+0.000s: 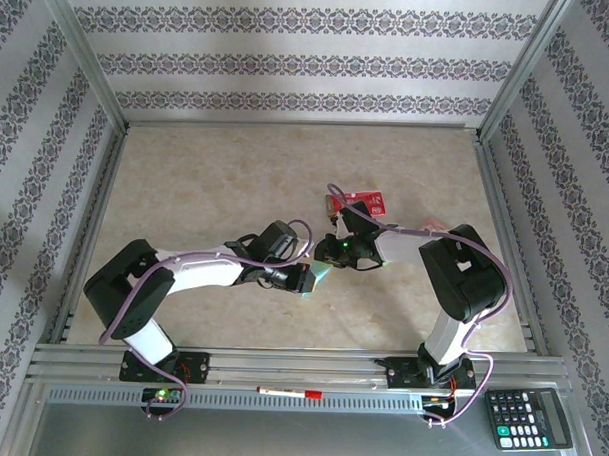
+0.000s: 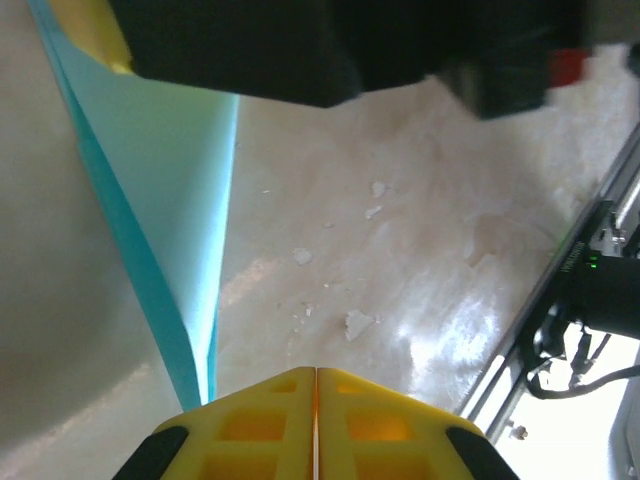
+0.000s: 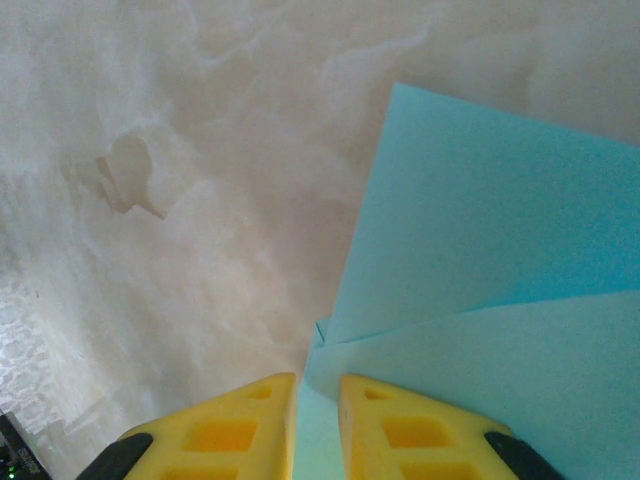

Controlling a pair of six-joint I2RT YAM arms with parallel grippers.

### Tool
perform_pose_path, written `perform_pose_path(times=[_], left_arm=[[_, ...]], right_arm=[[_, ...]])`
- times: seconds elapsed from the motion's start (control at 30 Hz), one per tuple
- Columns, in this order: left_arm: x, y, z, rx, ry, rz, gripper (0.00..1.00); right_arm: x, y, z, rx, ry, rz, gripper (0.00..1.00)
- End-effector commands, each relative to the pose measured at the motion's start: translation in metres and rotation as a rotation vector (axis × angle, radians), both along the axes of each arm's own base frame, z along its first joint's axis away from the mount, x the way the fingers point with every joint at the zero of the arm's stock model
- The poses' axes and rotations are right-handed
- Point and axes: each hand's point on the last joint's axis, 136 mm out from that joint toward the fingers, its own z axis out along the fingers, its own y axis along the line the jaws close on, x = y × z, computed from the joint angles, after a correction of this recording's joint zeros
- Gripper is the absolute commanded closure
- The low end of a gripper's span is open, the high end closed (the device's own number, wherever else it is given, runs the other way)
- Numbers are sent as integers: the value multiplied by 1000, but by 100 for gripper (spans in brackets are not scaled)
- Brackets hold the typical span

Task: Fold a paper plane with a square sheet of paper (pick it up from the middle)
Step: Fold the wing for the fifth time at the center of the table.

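Note:
The light-blue sheet of paper (image 3: pixel 500 290) is folded into overlapping layers and held on the table. My right gripper (image 3: pixel 316 420) is part open around it, and a strip of the paper fills the narrow gap between the yellow fingers. In the left wrist view the sheet (image 2: pixel 150 200) lies with its broad face showing down the left side. My left gripper (image 2: pixel 316 400) is shut with its fingers pressed together, and the paper passes just beside its left finger, not between them. From above, both grippers meet mid-table, left gripper (image 1: pixel 308 281) and right gripper (image 1: pixel 329 257), with a sliver of paper (image 1: pixel 324 275) between them.
A red packet (image 1: pixel 363 202) lies on the table just behind the right gripper. A calculator (image 1: pixel 527 417) sits at the front right, and a red pen (image 1: pixel 289 393) lies on the front rail. Metal frame rails (image 2: pixel 600 250) border the table.

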Motion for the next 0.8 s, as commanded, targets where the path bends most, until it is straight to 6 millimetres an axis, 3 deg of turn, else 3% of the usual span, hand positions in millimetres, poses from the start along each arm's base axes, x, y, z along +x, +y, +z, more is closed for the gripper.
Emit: perform_pose_path(times=[0.0,0.23,0.57,0.67,0.77], left_arm=[[12,-9,5,-21,-43,-7,92],[19,-2,-12,-36,9,34,93],[9,0,-36,-40,94,32,93],[7,0,-33,-52,93,29,93],[10,-3,-18,-91,71,35,93]], right_arm=[[-8,-12,-17,-44,34,0,79],[-7,-11,-16,-42,31,1,79],[-8,-13,-18,-46,34,-2,79],[-8,-13,-18,-46,36,-2,79],[-8,-13,-18,-47,35,-2,79]])
